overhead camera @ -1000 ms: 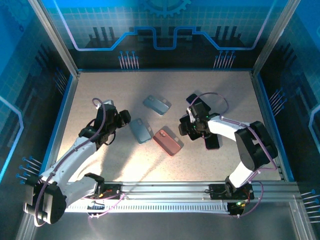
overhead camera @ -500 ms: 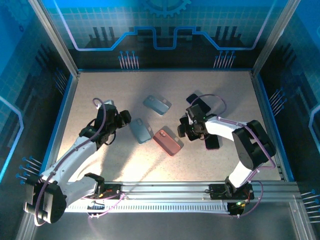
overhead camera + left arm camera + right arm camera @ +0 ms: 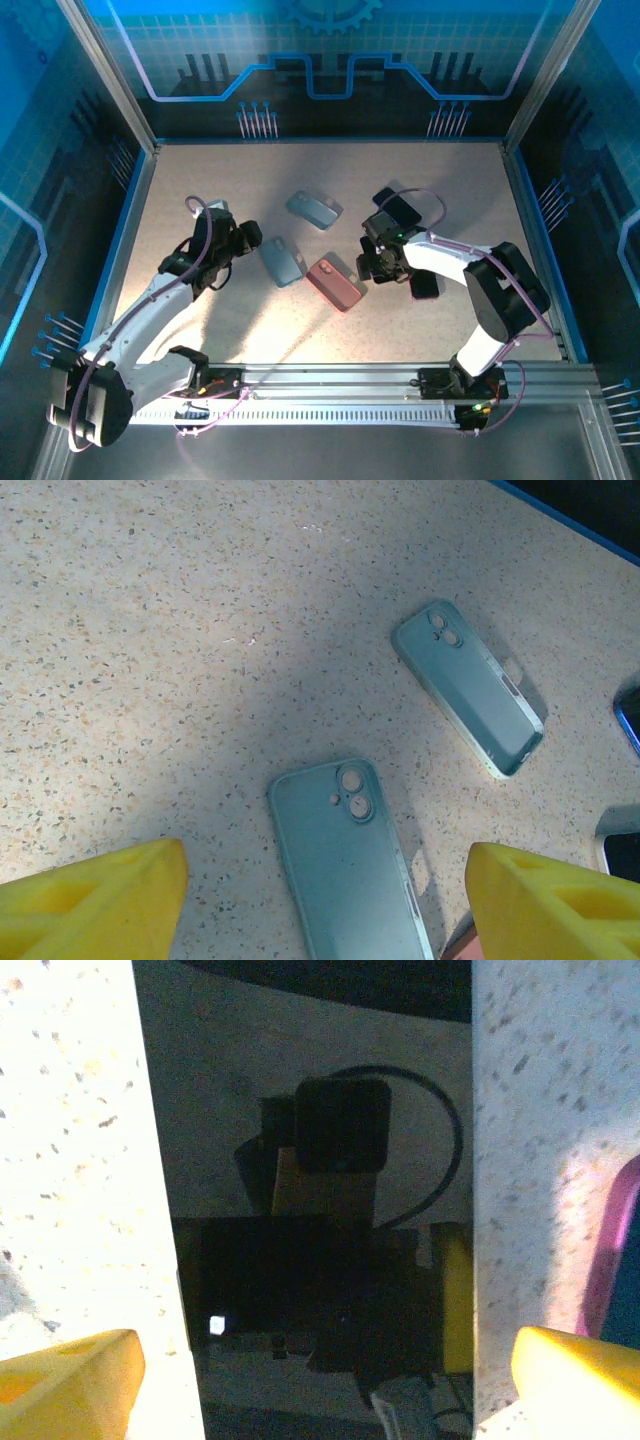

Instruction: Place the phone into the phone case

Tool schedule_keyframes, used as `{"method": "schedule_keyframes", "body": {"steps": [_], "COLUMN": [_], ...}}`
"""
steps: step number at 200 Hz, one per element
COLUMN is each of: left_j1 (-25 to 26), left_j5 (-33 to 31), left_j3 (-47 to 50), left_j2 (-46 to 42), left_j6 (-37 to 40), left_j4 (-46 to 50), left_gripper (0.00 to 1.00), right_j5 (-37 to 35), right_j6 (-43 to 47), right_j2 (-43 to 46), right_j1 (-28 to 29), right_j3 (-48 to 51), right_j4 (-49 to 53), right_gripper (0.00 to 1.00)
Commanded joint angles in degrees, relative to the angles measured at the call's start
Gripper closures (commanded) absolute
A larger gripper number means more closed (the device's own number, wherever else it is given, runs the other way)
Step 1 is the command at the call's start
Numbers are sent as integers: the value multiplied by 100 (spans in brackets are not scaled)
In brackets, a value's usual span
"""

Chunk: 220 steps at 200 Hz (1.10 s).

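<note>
Right gripper (image 3: 325,1370), jaws open, straddles a flat glossy black phone (image 3: 310,1160); closing off-centre could skid it against the pink phone case (image 3: 612,1250). Left gripper (image 3: 325,905): jaws open.

Three cases are lying mid-table (image 3: 200,180). Rear phone case (image 3: 314,209) is sitting farthest back, left phone case (image 3: 282,261) nearer and to its left, right phone case (image 3: 335,284) just beside that. Phone (image 3: 300,1260) is lying under right gripper (image 3: 372,266), just right of the right phone case. Second phone (image 3: 397,208) is lying behind that gripper.
</note>
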<state>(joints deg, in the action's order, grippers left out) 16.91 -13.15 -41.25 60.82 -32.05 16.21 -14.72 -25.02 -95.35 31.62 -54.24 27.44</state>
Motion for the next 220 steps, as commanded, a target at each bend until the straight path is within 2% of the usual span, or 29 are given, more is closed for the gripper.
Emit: {"method": "schedule_keyframes", "body": {"steps": [1,54,110,146,165,199,220], "left_j1": [34,40,36,37,37,41,70], "left_j5": [139,480,888,985,1038,1218,1571], "left_j3": [-102,-104,-11,13,16,23,106], "left_j2": [53,92,44,58,70,110,123], "left_j6": [13,369,309,235,234,190,145], "left_j4": [-8,163,151,119,117,94,-108], "left_gripper": [26,27,31,32,33,34,36], "right_j5": [-287,-190,-150,-88,-79,-128,-157], "right_j6": [267,628,682,634,623,659,785], "right_j2": [54,-88,-478,-654,-702,-813,-652], "right_j1": [61,67,68,65,72,74,82], "right_j3": [-161,-187,-392,-433,-425,-448,-379], "right_j4": [2,-198,-229,-222,-217,-149,-237], "right_gripper": [6,10,11,16,22,38,41]}}
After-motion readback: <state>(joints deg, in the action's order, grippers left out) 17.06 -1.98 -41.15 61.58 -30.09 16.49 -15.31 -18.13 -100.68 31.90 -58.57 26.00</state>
